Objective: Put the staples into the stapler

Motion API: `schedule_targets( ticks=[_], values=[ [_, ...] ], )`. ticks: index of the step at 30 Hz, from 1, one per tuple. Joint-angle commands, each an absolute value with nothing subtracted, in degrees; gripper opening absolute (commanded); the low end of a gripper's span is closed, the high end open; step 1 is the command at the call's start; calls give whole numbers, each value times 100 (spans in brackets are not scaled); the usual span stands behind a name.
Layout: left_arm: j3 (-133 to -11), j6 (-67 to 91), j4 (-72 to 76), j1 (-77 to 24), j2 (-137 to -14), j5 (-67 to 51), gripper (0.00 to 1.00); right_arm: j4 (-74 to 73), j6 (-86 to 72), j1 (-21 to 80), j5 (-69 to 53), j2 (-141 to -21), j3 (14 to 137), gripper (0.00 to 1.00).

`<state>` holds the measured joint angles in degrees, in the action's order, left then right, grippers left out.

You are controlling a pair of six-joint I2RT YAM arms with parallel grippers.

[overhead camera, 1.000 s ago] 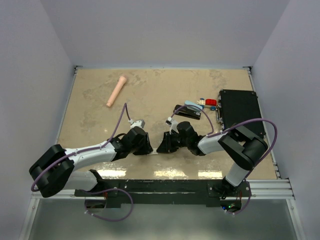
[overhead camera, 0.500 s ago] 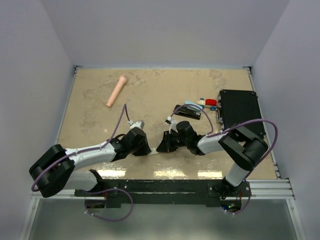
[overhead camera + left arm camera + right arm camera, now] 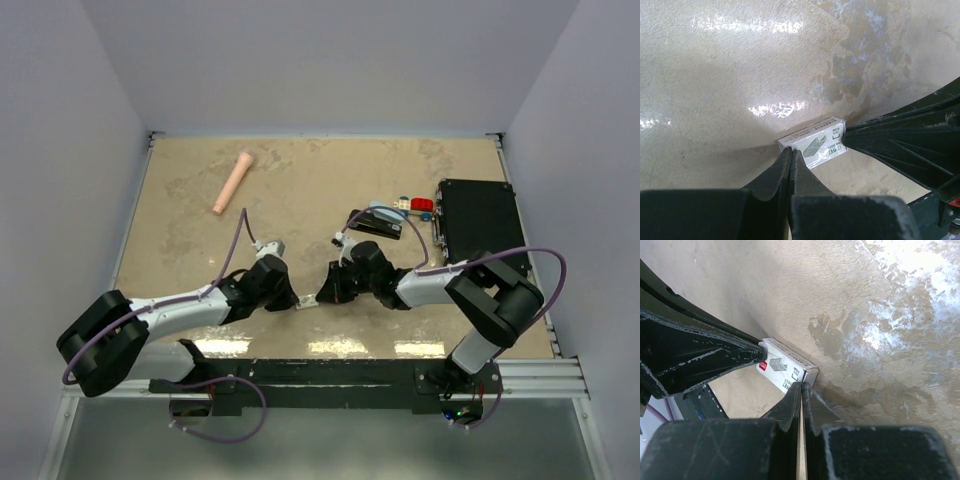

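The staples, a tiny white box (image 3: pixel 814 141) with printed labels, lie flat on the beige table near its front edge. In the top view the box (image 3: pixel 308 301) is a white sliver between the two grippers. My left gripper (image 3: pixel 791 152) is shut, its tips pressed against one end of the box. My right gripper (image 3: pixel 801 386) is shut too, with its tips against the opposite end of the box (image 3: pixel 786 368). Nothing shows between either pair of fingers. The stapler (image 3: pixel 375 220), black with a light blue top, lies further back, behind the right arm.
A black case (image 3: pixel 480 225) sits at the right edge of the table, with a small red item (image 3: pixel 422 205) beside it. A pink cylinder (image 3: pixel 232 182) lies at the back left. Both arms reach low over the table's front strip.
Both grippers have closed from partly open to shut and have drawn slightly apart, toward the ends of the box. The box has stayed in place.
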<state>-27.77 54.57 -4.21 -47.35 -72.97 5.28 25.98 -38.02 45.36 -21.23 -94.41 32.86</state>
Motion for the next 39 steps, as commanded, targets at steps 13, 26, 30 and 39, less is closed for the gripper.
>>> schedule_targets(
  ticks=[13, 26, 30, 39],
  values=[
    [-2417, 5652, 211, -4579, -6794, 387, 0, 1055, -3138, 4606, -783, -8912, 3972, 0],
    [-2514, 5397, 97, -4518, -6943, 369, 0, 536, -2997, 4605, -492, -8903, 4166, 0],
    [-2496, 5362, 44, -4482, -6900, 395, 0, 352, -2971, 4605, -413, -8860, 4201, 0],
    [-2452, 5309, -174, -4377, -6855, 492, 0, 150, -2936, 4605, -158, -8807, 4219, 0]
  ],
)
